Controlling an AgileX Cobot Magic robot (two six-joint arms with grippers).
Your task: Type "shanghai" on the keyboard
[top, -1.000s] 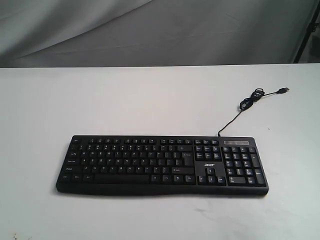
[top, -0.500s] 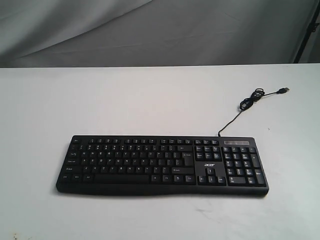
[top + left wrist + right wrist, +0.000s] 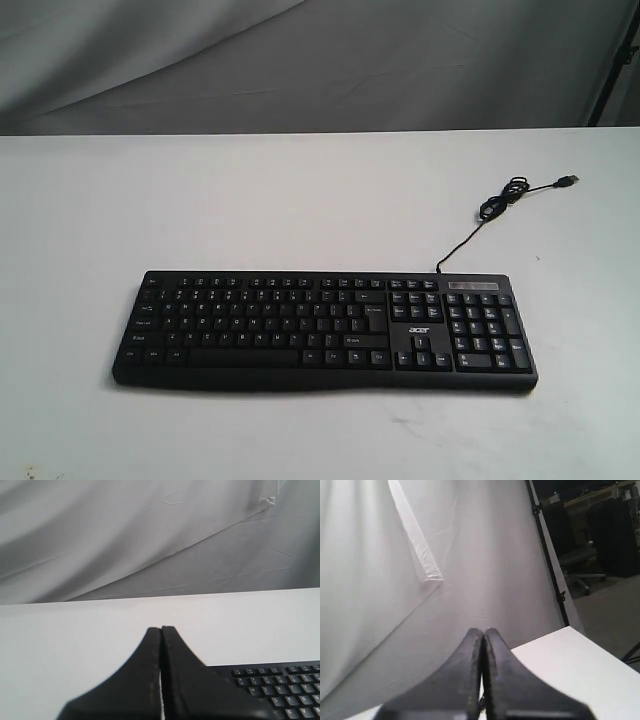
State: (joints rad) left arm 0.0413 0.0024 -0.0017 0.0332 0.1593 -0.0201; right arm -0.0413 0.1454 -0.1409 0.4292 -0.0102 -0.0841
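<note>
Your left fingers (image 3: 146, 672) are pressed together tip to tip with nothing between them. Your right fingers (image 3: 465, 672) are closed the same way and are also empty. Neither arm shows in the exterior view. The left wrist view catches some key rows just past its tips, while the right wrist view sees hanging cloth (image 3: 395, 605), a dark pole, the room beyond, a bit of the cable and a corner of the counter (image 3: 300, 200).

The keyboard (image 3: 325, 330) lies flat toward the near edge of the counter, letter block on the left and number pad on the right. Its thin cable (image 3: 470, 235) trails back to a loose coil and an unplugged plug (image 3: 567, 181).

Judge it a light, stiff plastic slab that could skid on the smooth counter if you push at an angle. You need no hold on it at all: closed fingers make a good single poker, so come straight down on one keycap at a time and lift clear. The legends are too small to read from the exterior view.

No containers are in view.
</note>
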